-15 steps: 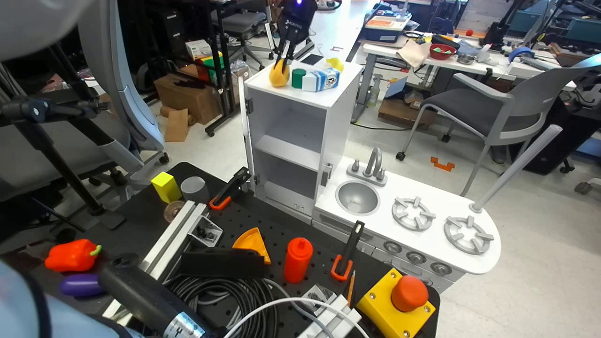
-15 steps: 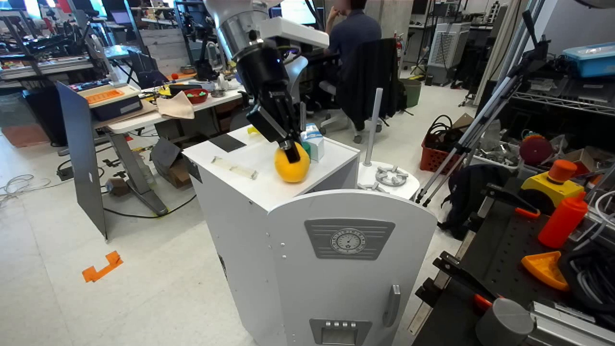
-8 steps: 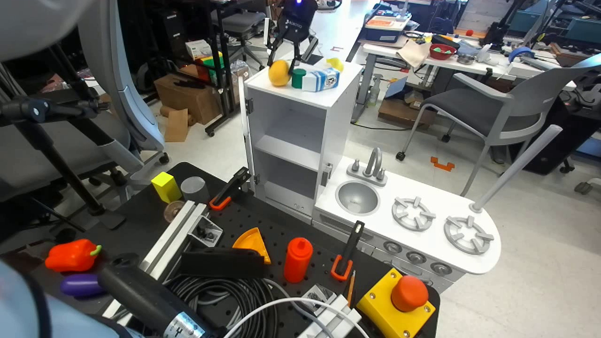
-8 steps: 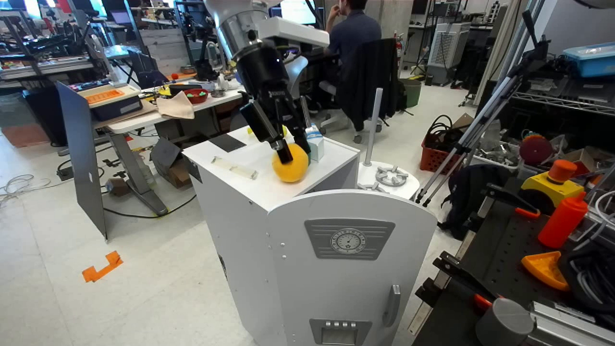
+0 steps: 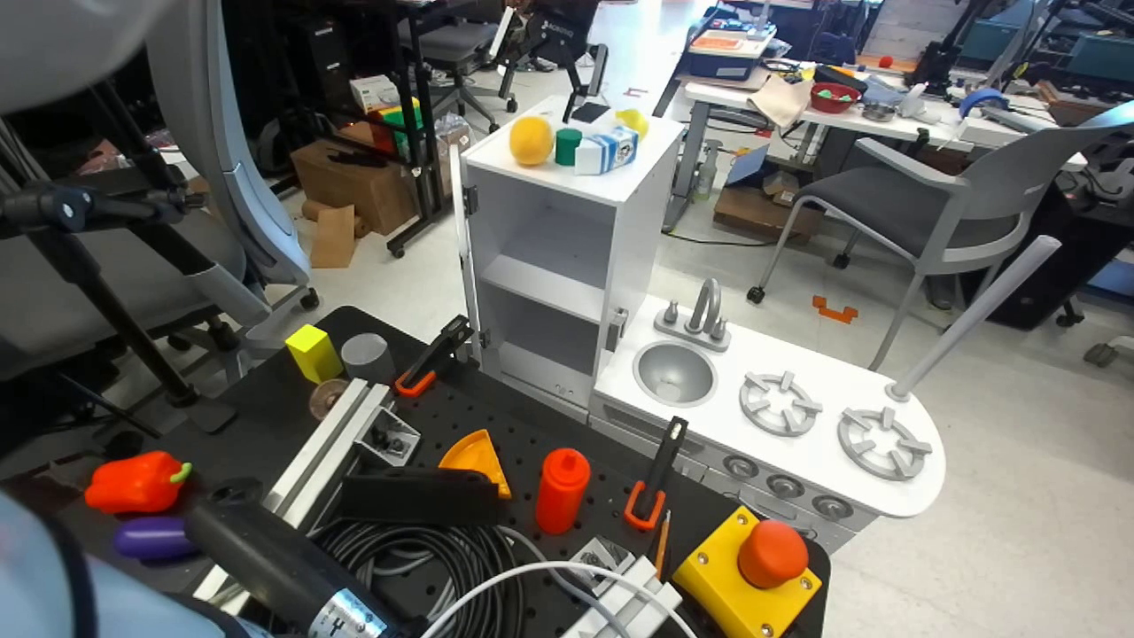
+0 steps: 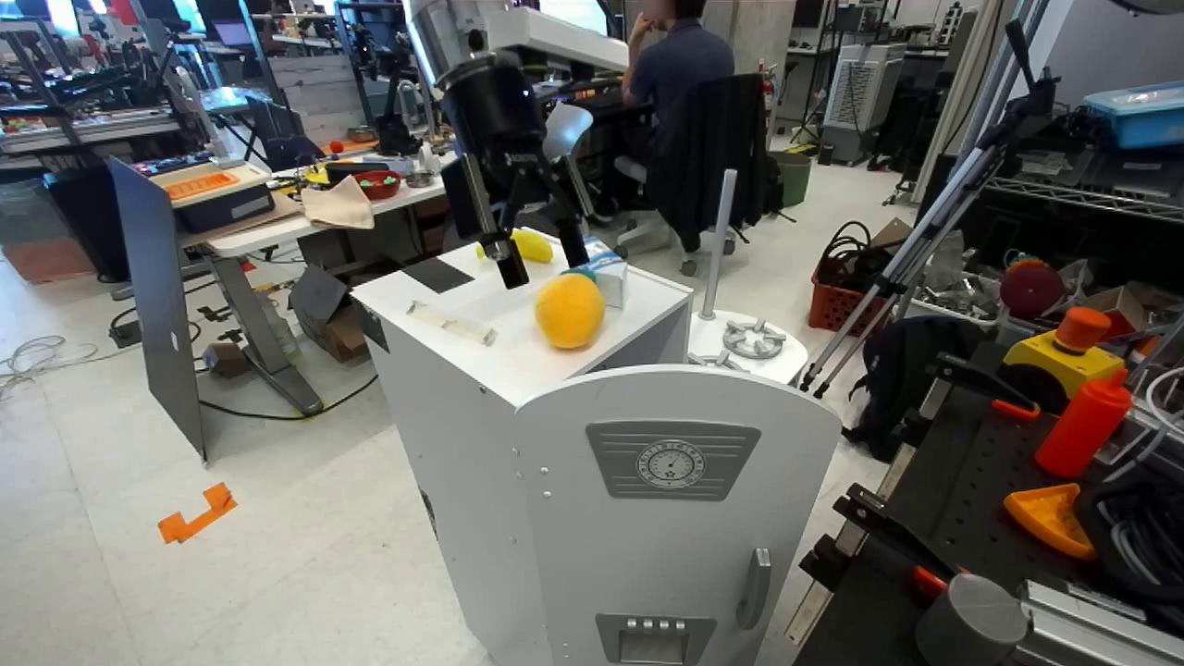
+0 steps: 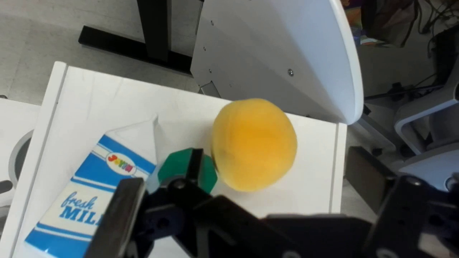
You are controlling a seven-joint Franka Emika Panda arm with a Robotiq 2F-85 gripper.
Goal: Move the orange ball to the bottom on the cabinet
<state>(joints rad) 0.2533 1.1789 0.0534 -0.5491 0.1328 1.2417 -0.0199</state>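
The orange ball (image 7: 254, 143), yellow-orange and round, rests on the white top of the cabinet (image 7: 312, 161), close to the front edge. Both exterior views show the ball (image 5: 532, 140) there, with the ball (image 6: 570, 311) near the door side. Above and behind it hangs my gripper (image 6: 546, 264), spread wide with nothing between its fingers. In an exterior view the gripper (image 5: 539, 105) is clear of the ball. The wrist view has the ball beyond the gripper (image 7: 278, 161), between the lines of its fingers. Two open compartments of the cabinet (image 5: 551, 285) show below the top.
Beside the ball stand a green object (image 5: 568, 146) and a blue-and-white milk carton (image 5: 607, 151). A yellow banana-like item (image 6: 531, 246) lies farther back. The cabinet door (image 6: 684, 546) is swung outward. A sink (image 5: 675, 372) and burners adjoin the cabinet; a cluttered black table (image 5: 532, 416) is in front.
The fingers, close together at the ball a second ago, have spread apart. My gripper has then risen and drawn back from the ball, which has shifted slightly toward the green object's side.
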